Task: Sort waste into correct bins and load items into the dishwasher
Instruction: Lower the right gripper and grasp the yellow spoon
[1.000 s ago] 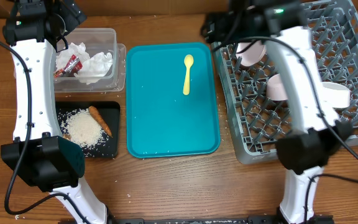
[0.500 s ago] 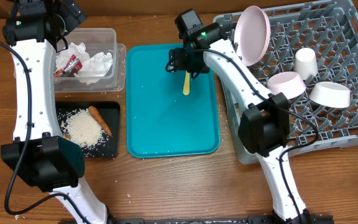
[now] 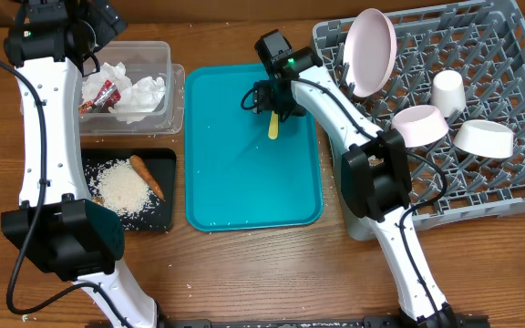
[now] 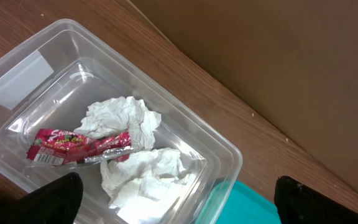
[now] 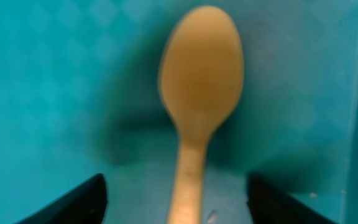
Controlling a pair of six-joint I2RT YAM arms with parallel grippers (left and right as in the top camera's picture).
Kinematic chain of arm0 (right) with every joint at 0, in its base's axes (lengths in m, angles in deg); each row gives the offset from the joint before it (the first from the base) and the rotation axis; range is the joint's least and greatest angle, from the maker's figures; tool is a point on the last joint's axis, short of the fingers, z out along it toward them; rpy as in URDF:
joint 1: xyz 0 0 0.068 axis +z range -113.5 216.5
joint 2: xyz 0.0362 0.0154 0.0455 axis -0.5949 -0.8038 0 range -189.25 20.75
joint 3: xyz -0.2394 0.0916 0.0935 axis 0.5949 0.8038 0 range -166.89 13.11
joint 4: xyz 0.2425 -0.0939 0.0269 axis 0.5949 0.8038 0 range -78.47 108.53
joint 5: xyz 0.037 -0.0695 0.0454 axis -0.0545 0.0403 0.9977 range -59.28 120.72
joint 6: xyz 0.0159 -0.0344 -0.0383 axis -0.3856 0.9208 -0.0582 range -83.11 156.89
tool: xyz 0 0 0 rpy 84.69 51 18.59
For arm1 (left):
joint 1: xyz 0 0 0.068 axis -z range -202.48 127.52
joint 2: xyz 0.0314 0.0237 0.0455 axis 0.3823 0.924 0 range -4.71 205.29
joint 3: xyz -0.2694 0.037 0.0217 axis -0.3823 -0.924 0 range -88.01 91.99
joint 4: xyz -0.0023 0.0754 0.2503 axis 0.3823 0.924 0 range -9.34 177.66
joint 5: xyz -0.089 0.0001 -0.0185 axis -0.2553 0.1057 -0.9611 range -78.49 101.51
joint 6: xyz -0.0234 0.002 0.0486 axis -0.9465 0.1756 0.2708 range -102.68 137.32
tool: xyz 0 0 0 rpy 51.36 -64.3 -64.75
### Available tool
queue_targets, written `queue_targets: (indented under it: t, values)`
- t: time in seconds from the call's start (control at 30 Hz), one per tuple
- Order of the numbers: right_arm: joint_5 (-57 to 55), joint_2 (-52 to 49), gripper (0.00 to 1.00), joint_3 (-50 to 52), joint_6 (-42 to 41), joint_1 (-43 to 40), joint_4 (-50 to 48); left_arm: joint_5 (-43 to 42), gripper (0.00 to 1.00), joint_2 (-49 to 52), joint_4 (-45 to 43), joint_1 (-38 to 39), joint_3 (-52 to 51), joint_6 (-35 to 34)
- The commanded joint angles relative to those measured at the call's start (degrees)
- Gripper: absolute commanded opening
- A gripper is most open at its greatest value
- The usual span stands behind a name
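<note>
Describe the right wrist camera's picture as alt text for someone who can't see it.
A yellow spoon fills the blurred close-up, lying on a teal tray. The right gripper hangs open over it, a dark finger at each bottom corner, either side of the handle, not touching.

Overhead camera: fixed above my table, facing straight down, far enough to take in the flat teal rectangular plastic tray point(image 3: 244, 173) and everything either side of it.

Left wrist camera: fairly near, slanting down on the clear rectangular plastic tub point(image 4: 185, 124) by the tray's far-left corner. Overhead shares both.

Right wrist camera: very close over the tray, on the blurred yellow plastic spoon point(image 5: 201, 81). Overhead shares both.
</note>
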Motion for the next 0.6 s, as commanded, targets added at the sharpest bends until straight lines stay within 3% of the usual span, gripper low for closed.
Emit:
queue_targets:
  t: [0.0, 0.23, 0.57]
  values:
    - [-2.71, -0.37, 0.68, -0.37, -0.46, -0.07, -0.28, -0.09, 1.00, -1.05, -0.07, 0.13, 0.68, -0.74]
    - [-6.58, -0.39, 0.52, 1.60, -2.05, 1.07, -0.04, -0.07, 1.00, -1.05, -0.07, 0.13, 0.68, -0.76]
    - [-11.08, -0.39, 0.51, 5.42, -3.23, 4.74, -1.25, -0.09, 1.00, -1.05, -0.07, 0.13, 0.68, -0.76]
